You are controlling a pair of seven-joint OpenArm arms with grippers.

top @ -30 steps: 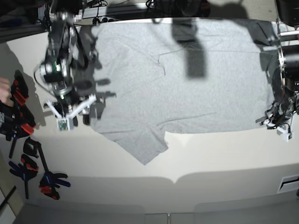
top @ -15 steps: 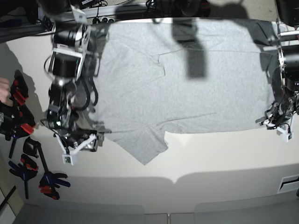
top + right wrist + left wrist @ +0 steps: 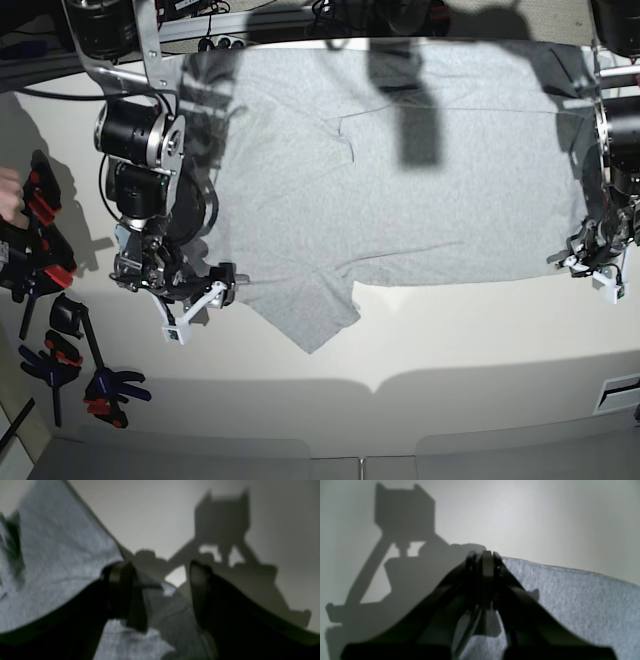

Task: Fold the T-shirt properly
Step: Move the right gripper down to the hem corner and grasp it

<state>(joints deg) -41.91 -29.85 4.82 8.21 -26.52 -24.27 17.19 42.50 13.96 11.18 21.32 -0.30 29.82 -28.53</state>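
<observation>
The light grey T-shirt lies spread flat on the white table, one sleeve pointing toward the front. My right gripper is low at the shirt's left edge beside that sleeve. In the right wrist view it is open, with grey cloth under and between its fingers. My left gripper sits at the shirt's front right corner. The left wrist view shows it shut, the hem of the T-shirt running right up to its tips.
Black, red and blue clamps lie along the table's left edge, and a person's hand shows there. Cables and equipment line the far edge. Bare table runs along the front.
My right arm swung down toward the front, from beside the shirt's left edge to the sleeve's lower edge, and its jaws spread wider. The left arm stayed put.
</observation>
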